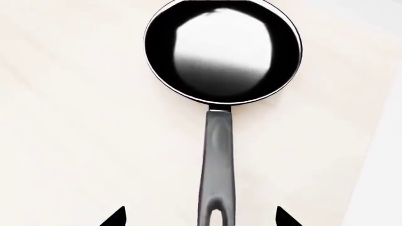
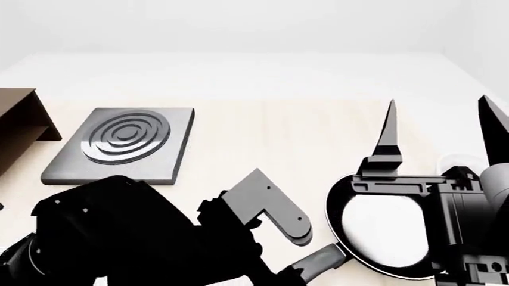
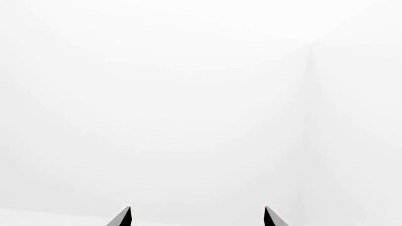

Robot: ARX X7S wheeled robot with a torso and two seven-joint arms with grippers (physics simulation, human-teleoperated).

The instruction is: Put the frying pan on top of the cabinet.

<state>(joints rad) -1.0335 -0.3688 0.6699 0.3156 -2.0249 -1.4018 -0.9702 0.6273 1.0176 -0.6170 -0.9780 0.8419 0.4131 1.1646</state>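
Observation:
The frying pan [image 1: 223, 49] lies flat on the pale table, and its long grey handle [image 1: 217, 160] points towards my left gripper [image 1: 201, 217]. That gripper is open, with a dark fingertip on each side of the handle's forked end, not touching it. In the head view the pan [image 2: 374, 229] sits at the lower right, partly hidden by my right arm. My right gripper [image 2: 441, 128] is open and empty, raised with its fingers pointing up; its wrist view [image 3: 196, 216] shows only white wall. The brown cabinet [image 2: 18, 122] shows at the far left edge.
A square grey hob plate with concentric rings [image 2: 123, 146] lies on the table between the cabinet and the pan. My left arm [image 2: 119, 232] fills the lower left of the head view. A table edge [image 1: 377, 155] runs close beside the pan.

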